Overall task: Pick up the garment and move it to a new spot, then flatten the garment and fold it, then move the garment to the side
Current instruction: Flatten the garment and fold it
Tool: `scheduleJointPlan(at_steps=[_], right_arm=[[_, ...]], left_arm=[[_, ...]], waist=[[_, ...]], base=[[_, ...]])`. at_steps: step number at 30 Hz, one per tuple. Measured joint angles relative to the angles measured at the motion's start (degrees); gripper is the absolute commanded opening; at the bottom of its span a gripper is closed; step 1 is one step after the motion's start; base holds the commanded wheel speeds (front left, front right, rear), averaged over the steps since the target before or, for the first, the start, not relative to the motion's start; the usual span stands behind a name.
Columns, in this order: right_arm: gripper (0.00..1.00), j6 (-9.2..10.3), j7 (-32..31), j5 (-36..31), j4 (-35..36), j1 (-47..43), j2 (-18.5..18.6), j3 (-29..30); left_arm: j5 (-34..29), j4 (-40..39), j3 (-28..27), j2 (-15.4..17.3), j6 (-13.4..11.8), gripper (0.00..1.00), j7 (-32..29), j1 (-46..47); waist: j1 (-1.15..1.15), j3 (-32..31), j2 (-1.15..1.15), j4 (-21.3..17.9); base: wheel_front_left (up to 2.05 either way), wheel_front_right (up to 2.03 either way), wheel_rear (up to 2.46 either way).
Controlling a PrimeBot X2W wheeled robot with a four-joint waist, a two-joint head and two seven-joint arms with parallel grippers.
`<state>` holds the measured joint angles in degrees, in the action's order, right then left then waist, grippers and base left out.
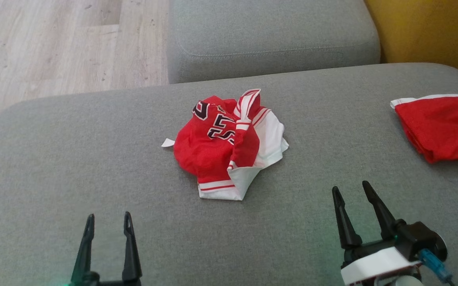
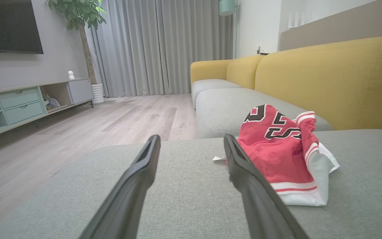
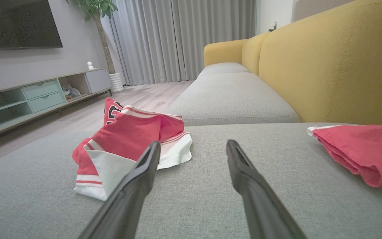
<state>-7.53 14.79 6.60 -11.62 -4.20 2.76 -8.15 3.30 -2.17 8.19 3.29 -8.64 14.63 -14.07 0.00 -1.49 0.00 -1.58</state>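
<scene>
Your crumpled red-and-white mesh jersey [image 1: 229,145] sits in a heap at the centre of the head view, on the grey fabric sofa seat [image 1: 74,159], with its black letters facing up. The right wrist view gives you its white underside at centre left, and a folded red cloth [image 3: 360,149] at the right edge, well apart from it. The wrist views add the yellow sofa back [image 2: 327,79] and grey curtains [image 2: 164,46]. You have two red garments and two grippers. The left gripper [image 1: 109,216] is at lower left and the right gripper [image 1: 350,186] at lower right, each with its fingers spread, holding nothing and not touching the jersey.
</scene>
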Motion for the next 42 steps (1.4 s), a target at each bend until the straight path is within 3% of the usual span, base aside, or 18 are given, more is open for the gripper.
scheduleJointPlan(at_steps=[10,16,20,27,33,34,35,36,42], right_arm=[[1.0,0.0,0.0,0.0,0.0,0.1,0.0,-1.0],[1.0,0.0,0.0,0.0,0.1,0.3,0.0,-1.4],[1.0,0.0,0.0,0.0,0.5,1.8,0.0,-2.1],[1.0,0.0,0.0,0.1,0.7,4.1,0.0,-2.5],[1.0,0.0,0.0,0.5,0.7,5.2,0.0,-2.6],[1.0,0.0,0.0,0.5,0.7,5.3,0.0,-2.5],[1.0,0.0,0.0,0.5,0.7,5.3,0.0,-2.3],[1.0,0.0,0.0,0.5,0.7,5.3,0.0,-2.3],[1.0,0.0,0.0,0.6,0.6,5.4,0.0,-2.2]], left_arm=[[-0.7,-0.7,2.1,0.0,-0.8,1.0,0.0,2.0],[-0.9,2.8,6.4,-0.1,0.7,1.0,0.0,8.0],[-1.4,10.8,10.4,-0.2,2.8,1.0,0.0,15.1],[1.7,21.3,14.9,-0.3,3.8,1.0,0.0,24.1],[1.8,32.4,16.0,-0.4,0.2,1.0,-0.3,31.4],[1.8,33.2,16.1,-0.4,-0.5,0.96,-0.3,32.2],[1.8,33.8,16.2,-0.4,-0.7,0.37,-0.3,33.0],[1.9,33.9,16.5,-0.4,-0.6,0.0,-0.3,33.7],[2.3,28.8,20.1,-0.3,1.2,0.0,-0.2,36.2]], waist=[[0.0,1.1,0.0,-3.6],[0.0,2.6,0.0,-7.2],[0.0,4.8,0.0,-9.9],[0.02,8.0,0.0,-13.0],[0.01,10.7,0.0,-15.7],[0.01,11.0,0.0,-16.1],[0.01,11.3,0.0,-16.4],[0.01,11.6,0.0,-16.6],[0.0,11.9,0.0,-17.1]], base=[[0.0,0.0,0.0],[0.0,0.0,0.0],[0.0,0.0,0.0],[0.0,0.0,0.0],[0.0,0.0,0.0],[0.0,0.0,0.0],[0.0,0.0,0.0],[0.0,0.0,0.0],[0.0,0.0,0.0]])
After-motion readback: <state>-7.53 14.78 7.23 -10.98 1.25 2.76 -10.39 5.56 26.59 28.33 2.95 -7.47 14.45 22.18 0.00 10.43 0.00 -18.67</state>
